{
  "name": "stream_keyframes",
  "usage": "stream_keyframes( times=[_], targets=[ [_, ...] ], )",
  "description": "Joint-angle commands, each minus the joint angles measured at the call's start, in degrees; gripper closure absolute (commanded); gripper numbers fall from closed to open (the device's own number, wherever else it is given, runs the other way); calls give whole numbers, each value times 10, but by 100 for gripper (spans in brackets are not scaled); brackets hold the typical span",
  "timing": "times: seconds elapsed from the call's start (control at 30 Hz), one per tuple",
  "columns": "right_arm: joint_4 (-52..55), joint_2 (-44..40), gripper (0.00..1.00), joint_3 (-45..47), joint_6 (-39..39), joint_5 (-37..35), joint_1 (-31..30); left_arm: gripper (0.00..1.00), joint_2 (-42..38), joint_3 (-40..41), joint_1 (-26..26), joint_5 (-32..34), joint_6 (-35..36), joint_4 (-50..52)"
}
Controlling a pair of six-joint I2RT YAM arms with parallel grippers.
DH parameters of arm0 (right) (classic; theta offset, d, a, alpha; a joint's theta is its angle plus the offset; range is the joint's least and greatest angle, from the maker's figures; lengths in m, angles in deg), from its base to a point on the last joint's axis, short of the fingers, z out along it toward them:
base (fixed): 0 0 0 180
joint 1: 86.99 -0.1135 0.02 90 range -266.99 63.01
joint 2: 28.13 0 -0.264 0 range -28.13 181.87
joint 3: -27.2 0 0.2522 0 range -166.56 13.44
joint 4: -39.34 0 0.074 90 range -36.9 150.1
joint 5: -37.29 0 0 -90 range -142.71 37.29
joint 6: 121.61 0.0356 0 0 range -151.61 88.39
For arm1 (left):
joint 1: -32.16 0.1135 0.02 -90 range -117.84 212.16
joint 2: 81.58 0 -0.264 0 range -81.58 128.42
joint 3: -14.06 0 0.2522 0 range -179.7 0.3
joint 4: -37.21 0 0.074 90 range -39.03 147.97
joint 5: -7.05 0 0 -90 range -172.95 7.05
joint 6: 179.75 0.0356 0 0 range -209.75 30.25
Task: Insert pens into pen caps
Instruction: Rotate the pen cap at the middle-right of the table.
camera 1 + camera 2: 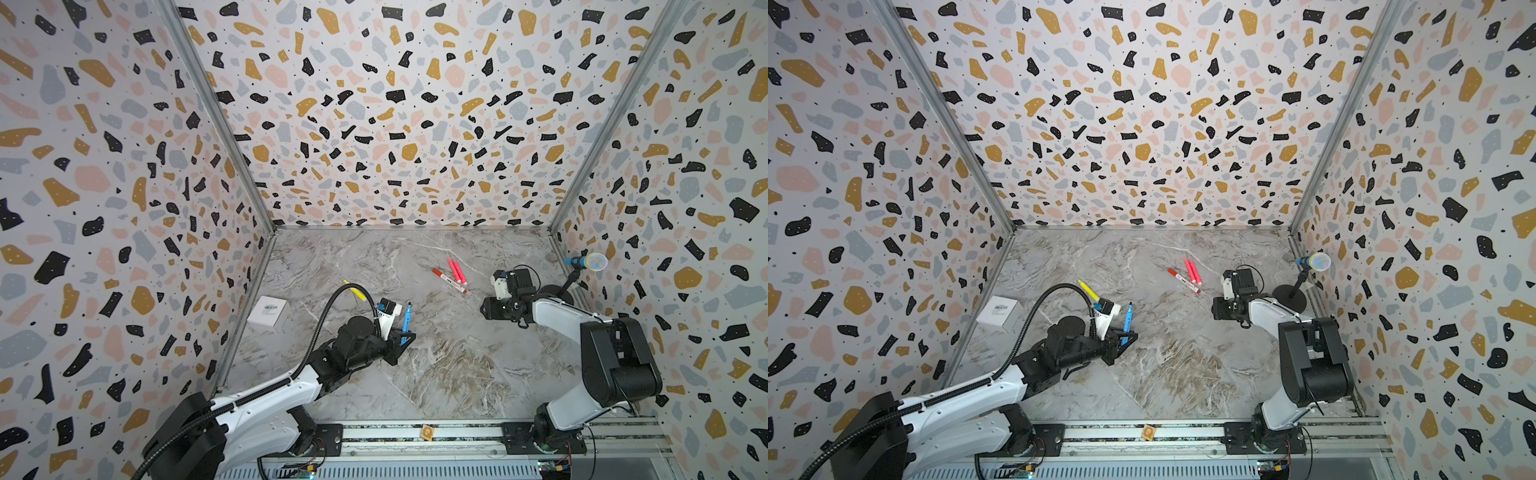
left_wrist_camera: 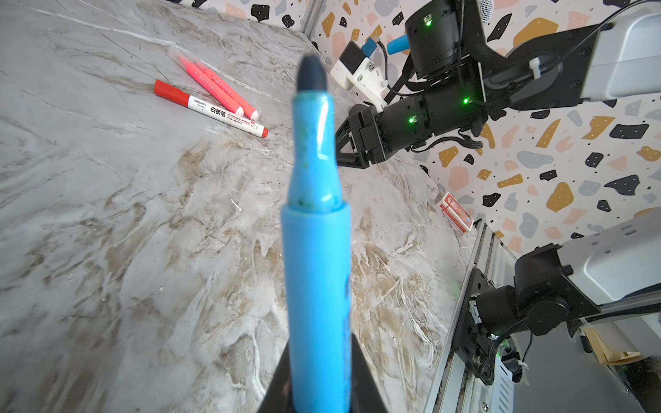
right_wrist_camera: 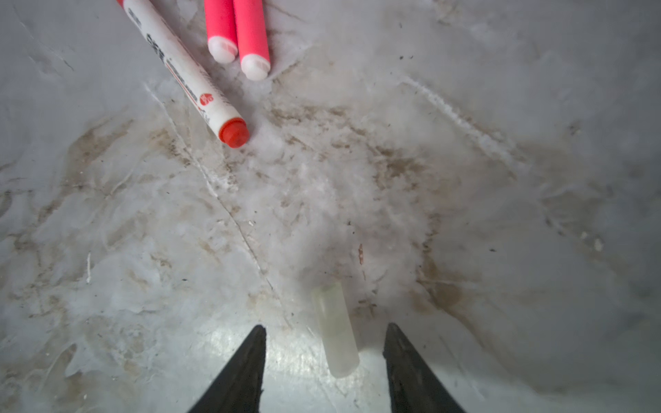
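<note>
Translucent plastic, the pen cap (image 3: 335, 321) is lying on the table (image 3: 500, 214), toward three o'clock of the light blue pen (image 1: 406, 318) — light, stiff, slick, probably rolling easily. Your right gripper (image 3: 326, 326) is straddling it, jaws parted, not touching; aim at pinching mid-length. Your left gripper (image 1: 402, 340) is clamping the pen's barrel, nib bare.

The light blue pen (image 2: 316, 271) looks smooth glossy plastic, pen cap (image 3: 336, 332) frosted translucent plastic, tabletop (image 3: 500, 214) polished marble-look.
</note>
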Motion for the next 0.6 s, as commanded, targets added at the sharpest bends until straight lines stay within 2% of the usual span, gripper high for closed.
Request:
stream_keyframes(
  times=[0.0,0.43,0.57],
  targets=[
    [0,-3,46,-7,-1,9,-11,100,-11,10,1,6,-2,-26],
    [-8,-8,51,7,34,41,-63,100,-26,11,0,12,6,-10],
    [-5,-31,51,2,37,20,-62,100,-30,12,0,13,8,-7]
  ],
)
